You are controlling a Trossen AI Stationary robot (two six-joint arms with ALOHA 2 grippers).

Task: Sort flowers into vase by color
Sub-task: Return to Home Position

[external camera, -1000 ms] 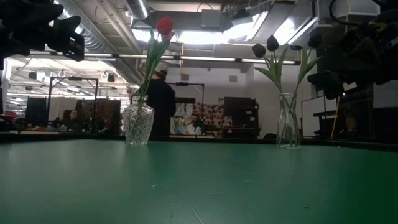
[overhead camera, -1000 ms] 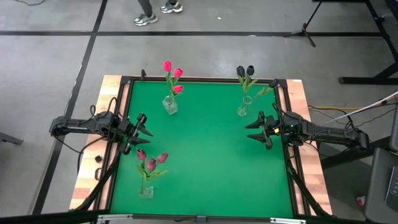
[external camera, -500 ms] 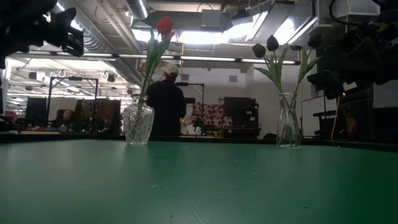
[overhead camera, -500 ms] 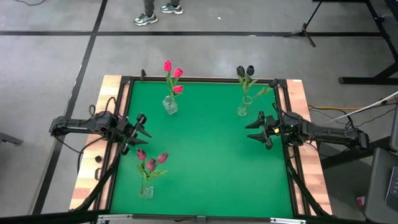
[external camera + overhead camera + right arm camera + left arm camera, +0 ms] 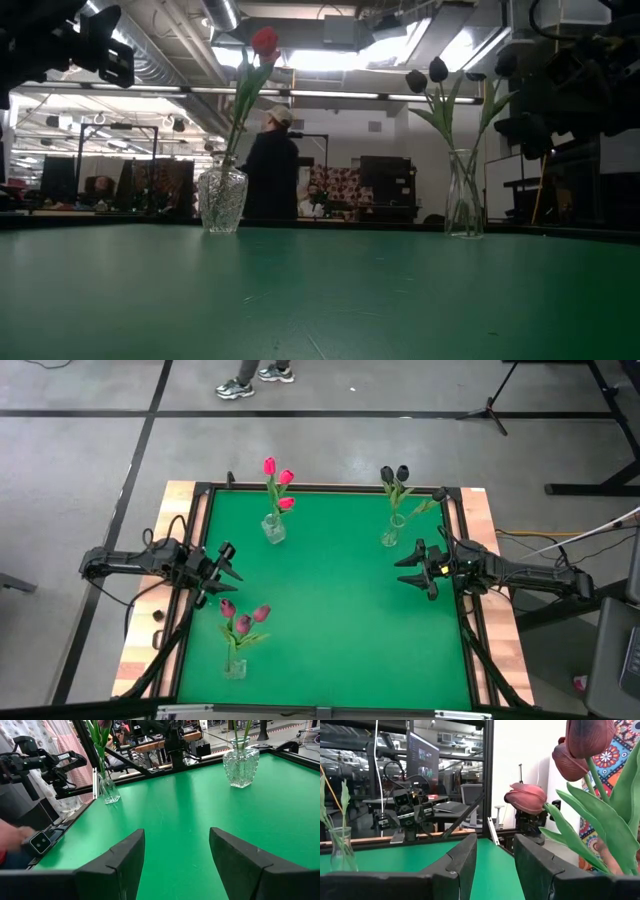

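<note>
Left gripper [image 5: 231,563] at the left edge of the table [image 5: 340,630], fingers partly open, nothing between them; just beside it, toward the near side, the maroon-pink tulips [image 5: 241,621], stems upright in the near-left vase [image 5: 235,668] — closest of the three bunches, so worth minding on any pull-back. Right gripper [image 5: 403,571] at the right edge, open wider, empty, with the near-black tulips [image 5: 394,474] in the far-right vase [image 5: 391,536] just beyond it. Bright pink-red tulips [image 5: 279,482] in the far-left vase [image 5: 273,530], well apart from both. Long thin green stems, narrow leaves, small closed heads — one colour per vase, by the look of it.
</note>
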